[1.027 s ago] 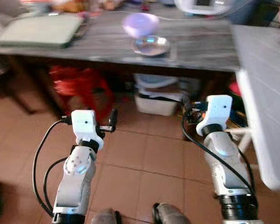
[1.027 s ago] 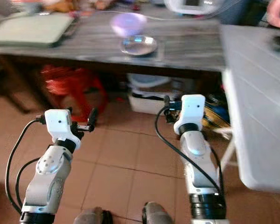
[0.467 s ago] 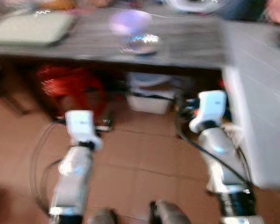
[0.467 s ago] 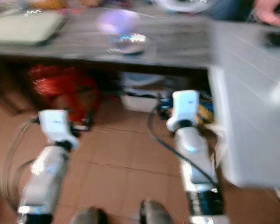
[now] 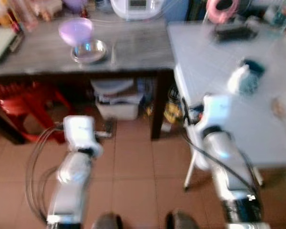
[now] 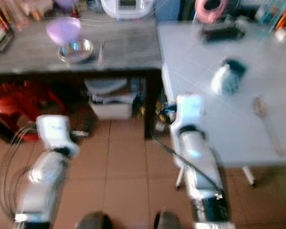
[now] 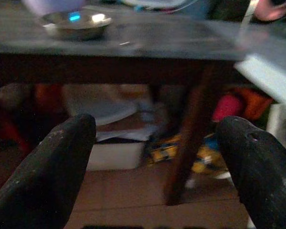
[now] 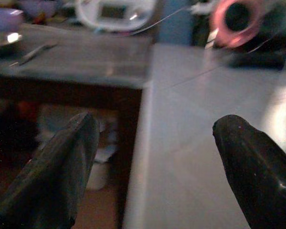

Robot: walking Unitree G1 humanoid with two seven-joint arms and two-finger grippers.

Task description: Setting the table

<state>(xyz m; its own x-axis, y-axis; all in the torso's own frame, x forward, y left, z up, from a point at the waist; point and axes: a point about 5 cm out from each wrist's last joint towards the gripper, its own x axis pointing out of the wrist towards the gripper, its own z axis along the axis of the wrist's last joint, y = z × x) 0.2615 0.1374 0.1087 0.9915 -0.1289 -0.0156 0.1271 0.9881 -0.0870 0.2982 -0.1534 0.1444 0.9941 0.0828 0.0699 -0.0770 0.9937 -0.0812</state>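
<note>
Near floor (image 5: 133,181): open tiles.
Far left: dark table (image 5: 133,47), boxes (image 5: 117,100) beneath.
Right: white table (image 5: 219,71) edge blocks.

— What do the arms look like?
— Both silver, each ending in a white boxy wrist block, with looping black cables alongside (blurred).
— And the grippers?
— The left gripper (image 7: 152,157) and right gripper (image 8: 152,157) have thick, rounded black fingers, faintly scuffed.

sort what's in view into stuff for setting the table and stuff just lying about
For the job: purple bowl, steel dish, spoon on the light table.

Lying about: white appliance, pink roll, red stool, storage boxes under the dark table.
</note>
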